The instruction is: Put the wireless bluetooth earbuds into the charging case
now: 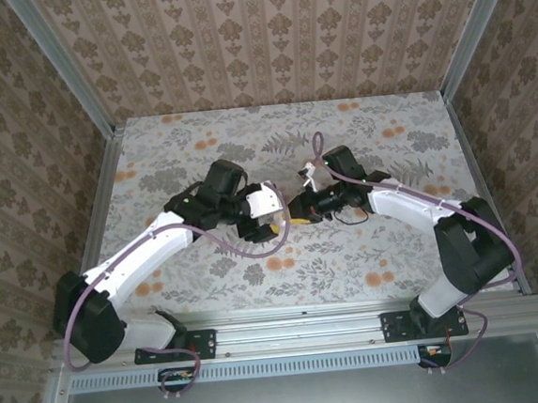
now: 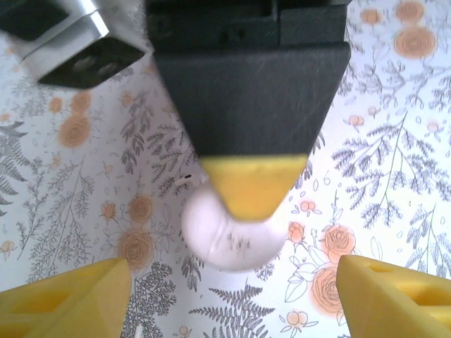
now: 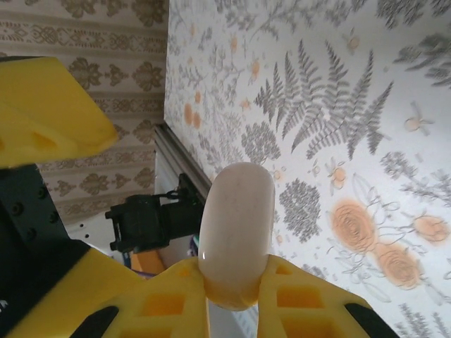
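Right gripper (image 3: 232, 290) had the case (image 3: 236, 218) pinched across its flat faces, sitting edge-on right at the fingertips (image 3: 169, 296). Left gripper (image 2: 232, 262) was spread wide open, its yellow fingers (image 2: 70, 296) off to either side of the case and well clear of it, the case just ahead of them.

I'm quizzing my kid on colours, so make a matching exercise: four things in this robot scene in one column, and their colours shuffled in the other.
1 charging case
2 printed flowers
3 fern prints
4 arm cable

A orange
B purple
C pale pinkish white
D grey

Pairs: 1-C, 2-A, 3-D, 4-B
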